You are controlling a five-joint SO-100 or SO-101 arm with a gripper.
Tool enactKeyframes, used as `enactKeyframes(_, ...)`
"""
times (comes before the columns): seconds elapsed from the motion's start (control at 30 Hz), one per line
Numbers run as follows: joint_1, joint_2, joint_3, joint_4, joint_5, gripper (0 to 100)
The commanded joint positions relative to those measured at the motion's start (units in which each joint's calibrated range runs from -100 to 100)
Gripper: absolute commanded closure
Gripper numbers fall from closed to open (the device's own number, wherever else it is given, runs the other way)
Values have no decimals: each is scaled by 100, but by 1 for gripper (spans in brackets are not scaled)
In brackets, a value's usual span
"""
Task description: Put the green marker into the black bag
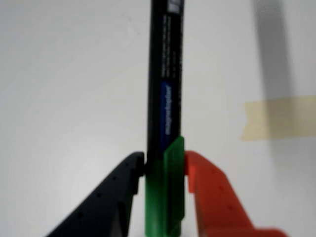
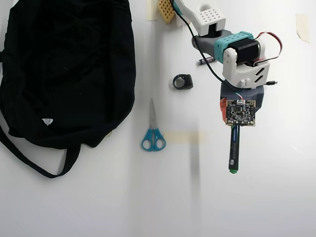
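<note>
In the wrist view my gripper [image 1: 164,163] is shut on the green marker [image 1: 165,98]. The black finger [image 1: 113,192] presses the left side of its green cap and the orange finger [image 1: 212,192] presses the right side. The black barrel runs straight away from the jaws over the white table. From overhead, the green marker [image 2: 233,148] sticks out below the arm's wrist board [image 2: 240,111], its small green end toward the bottom edge. The black bag [image 2: 64,69] lies far off at the upper left. The marker is off the table.
Blue-handled scissors [image 2: 153,131] lie between bag and arm, and a small black ring-shaped part [image 2: 182,81] sits above them. A small battery [image 2: 206,60] is beside the arm's cable. Tape strips [image 2: 185,137] mark the white table. The bag's strap [image 2: 29,160] loops toward the lower left.
</note>
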Motion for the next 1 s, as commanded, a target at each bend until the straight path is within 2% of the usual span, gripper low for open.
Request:
enactKeyframes(0.0,89,-538,-110,51,226,98)
enactKeyframes(0.2,208,-820,330,77,399,98)
enactKeyframes(0.97,590,-3990,4634,77,672,98)
